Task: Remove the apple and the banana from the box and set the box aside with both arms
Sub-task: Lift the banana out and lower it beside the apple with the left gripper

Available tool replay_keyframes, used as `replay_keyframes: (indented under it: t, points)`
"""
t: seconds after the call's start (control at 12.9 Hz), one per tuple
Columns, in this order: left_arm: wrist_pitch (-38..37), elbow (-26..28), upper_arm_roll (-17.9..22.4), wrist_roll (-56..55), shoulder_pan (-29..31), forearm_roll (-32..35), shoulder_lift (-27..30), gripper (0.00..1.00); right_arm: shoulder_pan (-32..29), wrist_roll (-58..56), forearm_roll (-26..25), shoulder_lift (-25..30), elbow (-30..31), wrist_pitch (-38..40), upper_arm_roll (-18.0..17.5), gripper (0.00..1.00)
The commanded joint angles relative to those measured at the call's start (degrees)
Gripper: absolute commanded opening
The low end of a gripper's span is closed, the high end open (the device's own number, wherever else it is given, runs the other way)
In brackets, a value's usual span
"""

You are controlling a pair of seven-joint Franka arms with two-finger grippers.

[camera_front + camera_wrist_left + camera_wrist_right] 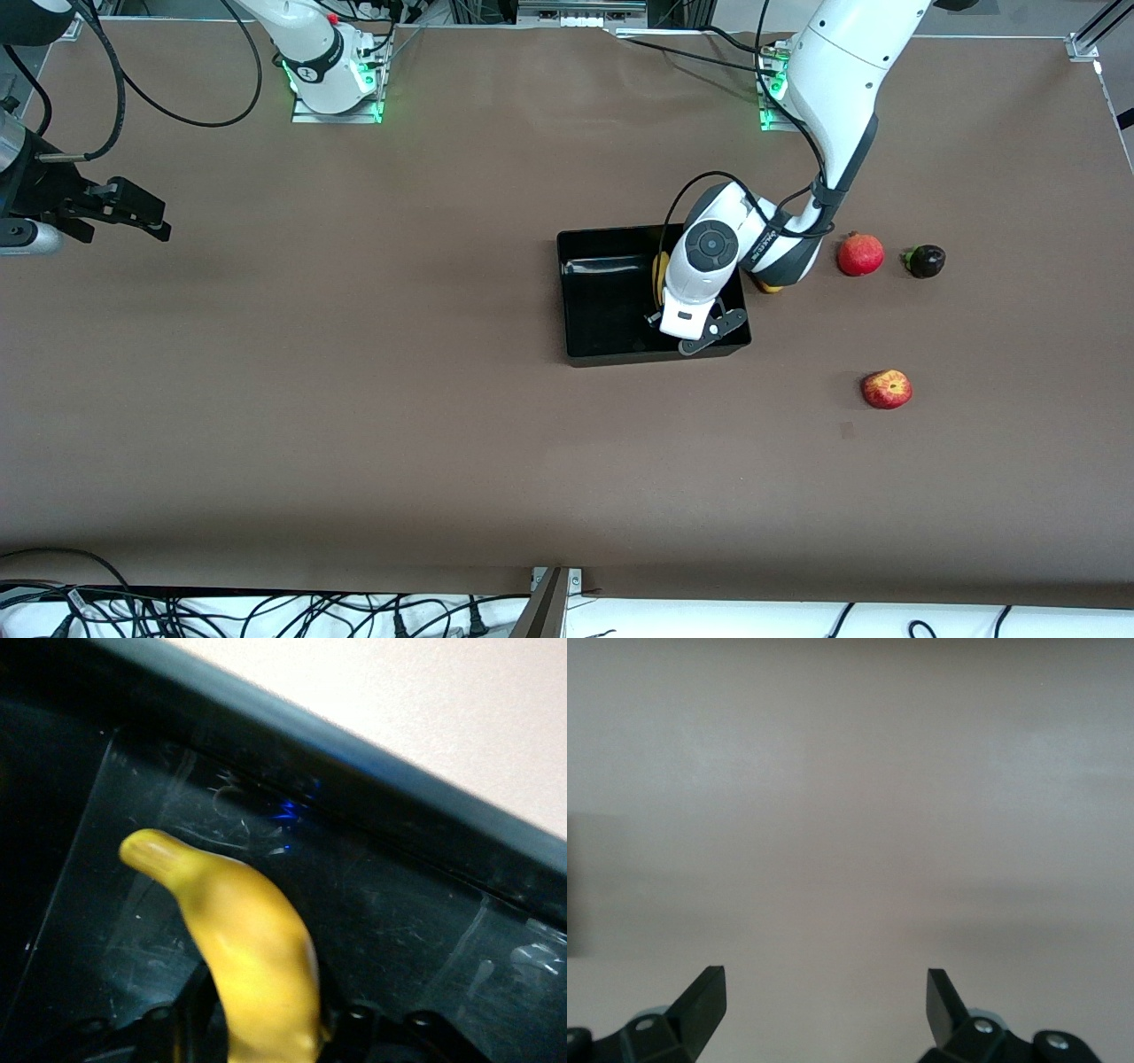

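The black box (604, 306) sits mid-table. My left gripper (664, 294) is down inside it at the left arm's end and is closing on the yellow banana (658, 270). In the left wrist view the banana (239, 948) sticks out from between the dark fingers (197, 1014) over the box's glossy floor (399, 930). The red-and-yellow apple (887, 389) lies on the table, nearer to the front camera than the box and toward the left arm's end. My right gripper (146, 217) is open and empty above bare table at the right arm's end, where that arm waits; its fingertips (704, 997) show over brown tabletop.
A red pomegranate (860, 254) and a small dark fruit with a green stem (924, 260) lie beside the box toward the left arm's end. A yellow-orange fruit (769, 286) shows partly under the left arm's wrist. Cables run along the table's front edge.
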State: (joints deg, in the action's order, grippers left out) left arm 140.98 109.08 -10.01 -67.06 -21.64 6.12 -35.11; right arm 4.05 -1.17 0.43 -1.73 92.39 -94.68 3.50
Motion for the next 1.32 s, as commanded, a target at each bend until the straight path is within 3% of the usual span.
replay_keyframes:
  t: [0.0, 0.31, 0.47, 0.78, 1.09, 1.24]
  points:
    - [-3.7, 0.1, -1.3, -1.2, 0.5, 1.7, 0.8, 0.00, -0.5, -0.6, -0.3, -0.2, -0.6, 0.1, -0.4, 1.00]
    - [-19.5, -1.7, -1.9, 3.5, 2.9, 0.2, 8.8, 0.00, -0.5, -0.6, -0.3, -0.2, -0.7, 0.1, -0.4, 1.00]
    - [-26.6, -2.1, -1.8, 11.4, 5.3, -5.0, 13.9, 0.00, -0.5, -0.6, -0.3, -0.2, -0.7, 0.1, -0.4, 1.00]
    - [-45.9, -13.0, 0.2, 30.0, 12.5, -7.1, 15.2, 0.00, -0.5, -0.6, -0.3, -0.2, -0.7, 0.2, -0.4, 1.00]
    - [-48.6, -16.9, 8.6, 54.6, 19.4, -3.6, 14.4, 0.00, -0.5, -0.6, -0.3, -0.2, -0.7, 0.2, -0.4, 1.00]
    - [-45.2, -20.4, 9.0, 64.2, 25.0, -0.2, 10.3, 0.00, -0.5, -0.6, -0.3, -0.2, -0.7, 0.1, -0.4, 1.00]
